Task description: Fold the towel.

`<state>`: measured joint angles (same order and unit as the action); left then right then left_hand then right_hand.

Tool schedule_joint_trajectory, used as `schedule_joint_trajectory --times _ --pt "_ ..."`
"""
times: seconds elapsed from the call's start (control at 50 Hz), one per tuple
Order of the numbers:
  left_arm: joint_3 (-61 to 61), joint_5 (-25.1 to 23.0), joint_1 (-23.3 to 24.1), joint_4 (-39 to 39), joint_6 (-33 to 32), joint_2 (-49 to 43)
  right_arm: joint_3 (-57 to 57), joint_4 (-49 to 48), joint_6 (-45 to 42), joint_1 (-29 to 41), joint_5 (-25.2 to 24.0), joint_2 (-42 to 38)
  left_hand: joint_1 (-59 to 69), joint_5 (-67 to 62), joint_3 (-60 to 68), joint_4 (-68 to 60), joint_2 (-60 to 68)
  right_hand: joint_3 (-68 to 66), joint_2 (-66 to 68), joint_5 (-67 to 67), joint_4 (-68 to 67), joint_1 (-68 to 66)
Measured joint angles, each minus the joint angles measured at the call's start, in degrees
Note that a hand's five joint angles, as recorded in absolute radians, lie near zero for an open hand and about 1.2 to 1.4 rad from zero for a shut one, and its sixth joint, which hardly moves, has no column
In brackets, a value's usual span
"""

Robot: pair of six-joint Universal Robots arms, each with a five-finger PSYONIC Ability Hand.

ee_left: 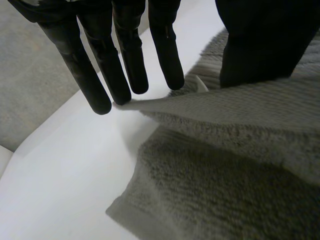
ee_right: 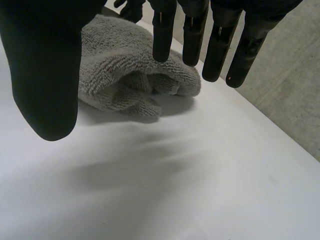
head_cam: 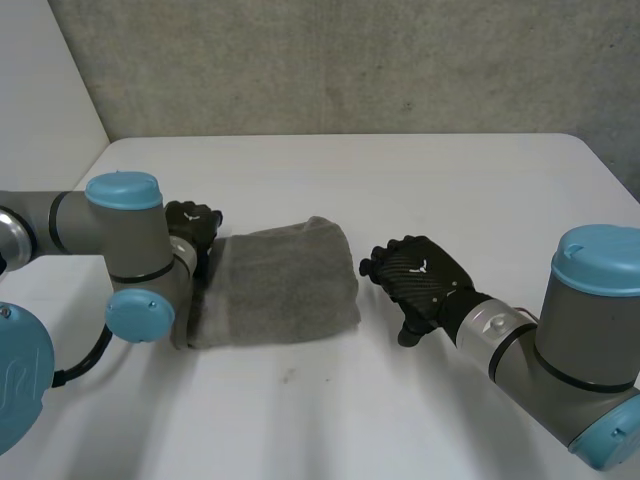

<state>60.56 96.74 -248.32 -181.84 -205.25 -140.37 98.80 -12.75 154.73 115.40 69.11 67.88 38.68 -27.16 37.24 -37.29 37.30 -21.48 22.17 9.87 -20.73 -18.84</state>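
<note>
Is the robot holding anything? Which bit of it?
Its left hand pinches the towel at its edge, with the top layer raised. Its right hand is open and holds nothing.

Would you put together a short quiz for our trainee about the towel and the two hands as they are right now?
1. True or false: the grey terry towel lies spread in one single layer on the white table.
2. The right hand's fingers are: A) curled round the towel; B) straight, holding nothing; C) pinching a corner.
3. Which hand sits at the towel's left end in the head view?
Key: 1 false, it lies folded on the table; 2 B; 3 the left hand.
</note>
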Motion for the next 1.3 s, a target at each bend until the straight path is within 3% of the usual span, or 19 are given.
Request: schedule_joint_trajectory --times 0.04,0.06,0.1,0.12,0.16,0.28,0.46,0.6,0.76,0.86,0.98,1.04,1.08,1.14,1.16,1.26,1.3 --pt "0.08 0.0 0.01 0.24 -0.49 0.05 -0.05 0.0 -0.01 0.0 0.01 0.01 0.0 0.0 0.0 0.0 0.0 0.0 0.0 0.0 0.0 0.0" --pt "0.27 -0.02 0.05 0.89 -1.57 0.36 -0.25 -0.04 -0.03 0.0 0.03 0.11 8.08 -8.6 8.75 -8.53 8.73 0.0 0.0 0.0 0.0 0.0" --pt "0.37 -0.03 0.07 1.29 -2.01 0.82 -0.47 -0.08 -0.03 0.0 0.07 0.21 11.16 -12.02 12.98 -12.29 13.06 0.0 0.0 0.0 0.0 0.0" --pt "0.4 -0.04 0.08 1.45 -2.13 1.09 -0.64 -0.1 -0.02 0.0 0.1 0.25 22.31 -22.22 22.05 -22.44 22.99 0.0 0.0 0.0 0.0 0.0" --pt "0.42 -0.05 0.1 1.86 -2.31 2.18 -1.25 -0.14 0.06 0.0 0.26 0.36 24.54 -26.23 26.5 -26.95 27.1 0.0 0.0 0.0 0.0 0.0" --pt "0.4 -0.06 0.18 2.67 -2.11 5.27 -3.9 -0.2 0.7 -0.12 1.22 0.49 27.92 -29.79 30.4 -30.69 30.56 0.0 0.0 -0.02 0.0 0.0" --pt "5.07 -0.74 2.5 3.38 1.51 22.27 -17.14 0.25 11.03 -2.77 2.36 -3.1 28.69 -30.96 32.1 -32.31 31.98 0.76 -0.67 -0.55 0.62 0.0" --pt "12.59 -1.16 8.35 2.97 5.56 35.69 -30.24 2.64 20.96 -3.92 -3.56 -11.71 28.91 -30.97 32.21 -32.36 32.1 0.77 -0.67 -0.97 0.63 0.01" --pt "23.1 -2.96 14.35 0.52 6.26 48.68 -40.64 6.84 25.17 -3.45 -12.41 -21.15 28.91 -30.97 32.21 -32.38 32.1 1.23 -0.63 -1.06 0.63 0.01" --pt "28.99 -3.99 16.69 -2.84 5.95 55.47 -44.0 9.25 27.76 -1.87 -18.59 -26.35 28.92 -30.97 32.21 -32.39 32.1 6.32 -0.63 -4.84 5.31 4.77" --pt "31.52 -4.18 17.31 -4.33 5.81 58.26 -45.16 9.9 30.07 0.79 -22.08 -29.19 28.92 -30.97 32.21 -32.39 32.11 9.08 -0.63 -6.45 7.25 6.79" --pt "32.13 -4.17 17.28 -4.51 5.77 58.55 -45.65 9.95 31.09 2.04 -22.75 -29.73 28.92 -30.96 32.22 -32.39 32.11 -4.65 4.93 5.53 -5.44 -4.7" --pt "32.3 -4.17 17.11 -4.56 5.75 58.39 -46.04 9.93 31.62 2.42 -22.72 -29.61 28.92 -30.97 32.22 -32.39 32.11 -20.28 22.01 19.72 -21.06 -20.27" --pt "32.38 -4.17 16.61 -4.64 5.74 57.97 -46.84 9.9 32.67 2.68 -22.46 -29.02 28.92 -30.97 32.22 -32.4 32.11 -20.28 22.01 19.72 -21.06 -20.27" --pt "32.34 -4.17 16.29 -4.67 5.73 57.81 -47.31 9.87 33.43 2.71 -22.32 -28.53 28.92 -30.97 32.22 -32.4 32.11 -43.01 43.16 43.0 -43.96 -36.48" --pt "31.67 -4.22 13.76 -5.16 5.73 56.76 -48.53 9.54 37.49 2.37 -21.94 -25.52 28.92 -30.97 32.22 -32.4 32.11 -46.1 45.12 46.21 -47.27 -37.51" --pt "31.27 -4.31 12.58 -5.51 5.77 56.25 -48.33 9.27 38.56 2.18 -21.81 -24.43 28.92 -30.97 32.22 -32.4 32.11 -39.7 38.91 40.93 -40.54 -31.97"
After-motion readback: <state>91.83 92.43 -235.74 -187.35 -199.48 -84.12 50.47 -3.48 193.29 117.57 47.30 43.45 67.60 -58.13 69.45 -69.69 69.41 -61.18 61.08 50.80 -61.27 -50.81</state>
